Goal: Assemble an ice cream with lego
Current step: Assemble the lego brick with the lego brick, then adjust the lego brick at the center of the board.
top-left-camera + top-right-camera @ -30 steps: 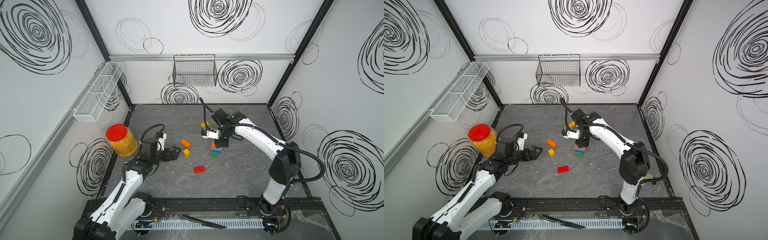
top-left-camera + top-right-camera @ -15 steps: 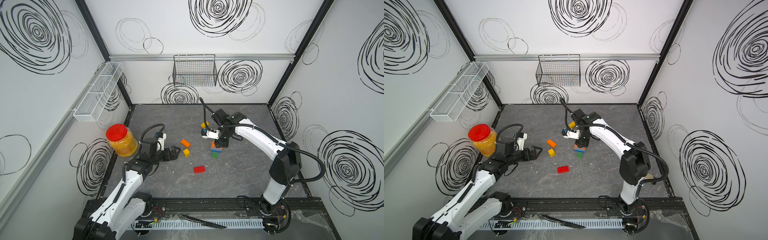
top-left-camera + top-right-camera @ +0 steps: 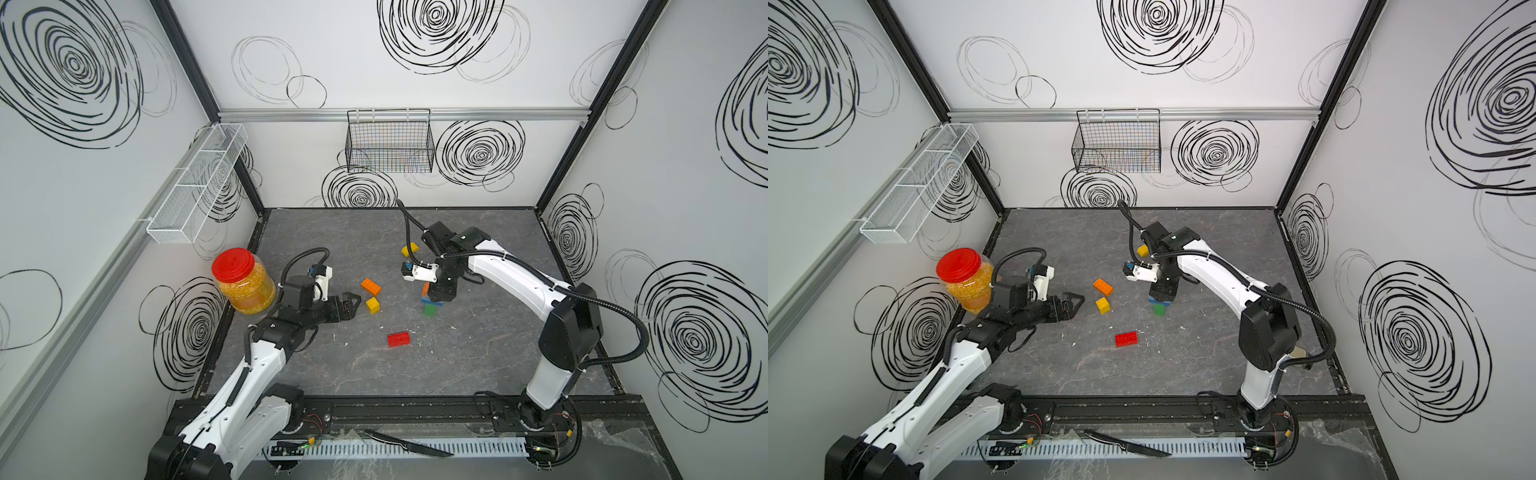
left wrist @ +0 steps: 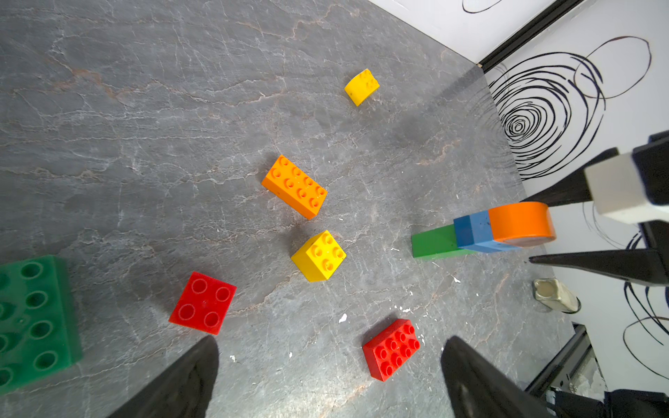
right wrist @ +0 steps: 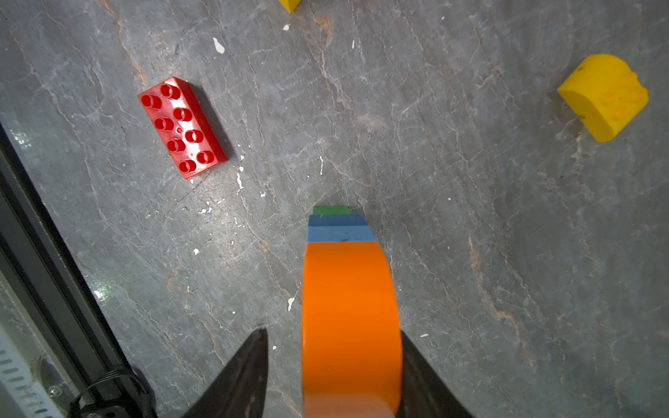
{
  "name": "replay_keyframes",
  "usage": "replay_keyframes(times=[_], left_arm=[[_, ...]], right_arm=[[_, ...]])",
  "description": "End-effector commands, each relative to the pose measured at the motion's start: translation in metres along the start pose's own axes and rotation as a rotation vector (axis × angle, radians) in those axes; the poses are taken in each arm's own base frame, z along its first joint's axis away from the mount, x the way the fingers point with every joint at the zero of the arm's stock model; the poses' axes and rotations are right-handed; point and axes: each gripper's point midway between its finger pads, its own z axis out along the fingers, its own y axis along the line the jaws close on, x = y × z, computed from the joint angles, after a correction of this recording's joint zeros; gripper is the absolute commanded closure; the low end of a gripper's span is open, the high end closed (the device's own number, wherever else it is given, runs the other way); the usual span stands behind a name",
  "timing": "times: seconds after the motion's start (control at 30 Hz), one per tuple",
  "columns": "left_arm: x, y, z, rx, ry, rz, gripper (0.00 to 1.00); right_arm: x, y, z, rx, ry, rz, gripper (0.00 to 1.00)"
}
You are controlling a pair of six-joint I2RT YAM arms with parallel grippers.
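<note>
Arms are the biggest things you have here. Your right gripper (image 5: 331, 333) is down over the tower (image 3: 430, 300). Its fingers stand apart, one on each side of the top brick. You can see a gap on one side, so I think it is not squeezing. Your left gripper (image 4: 329, 340) is wide apart and holds nothing. It is well apart from the tower.

Next, the jar (image 3: 243, 280) stands far from the tower, past your left arm.

The tower has three bricks. A green brick (image 5: 331, 210) sits on the table, a blue brick (image 5: 340, 233) on that, and a round orange brick (image 5: 351, 318) on top. So I think part of your ice cream is built.

Loose pieces are left. A big green brick (image 4: 32, 322) lies farthest from the tower. A long orange brick (image 4: 295, 186) and a long red brick (image 4: 391, 349) lie nearer. A yellow cube (image 4: 318, 255), a red square (image 4: 202, 302) and a round yellow brick (image 4: 362, 87) are loose too. That round one may be your next scoop.
</note>
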Motion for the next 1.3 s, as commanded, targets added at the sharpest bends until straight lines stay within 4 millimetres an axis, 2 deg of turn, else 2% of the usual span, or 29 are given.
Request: replay_keyframes(times=[0.0, 0.2, 0.4, 0.93, 1.27], left_arm=[[-0.008, -0.002, -0.002, 0.013, -0.038, 0.004, 0.01], [-0.008, -0.002, -0.002, 0.014, -0.038, 0.004, 0.01], [-0.008, -0.002, -0.002, 0.013, -0.038, 0.004, 0.01], [-0.009, -0.001, -0.002, 0.014, -0.039, -0.001, 0.01], [-0.009, 0.000, -0.002, 0.011, -0.041, -0.001, 0.01]], right_arm=[[0.001, 0.000, -0.012, 0.041, -0.023, -0.012, 0.38], [0.002, -0.006, -0.015, 0.089, -0.033, -0.006, 0.27], [0.004, -0.012, -0.013, 0.119, -0.025, 0.000, 0.22], [0.031, -0.024, -0.013, 0.177, 0.035, 0.047, 0.19], [0.034, -0.034, -0.018, 0.240, 0.029, 0.066, 0.17]])
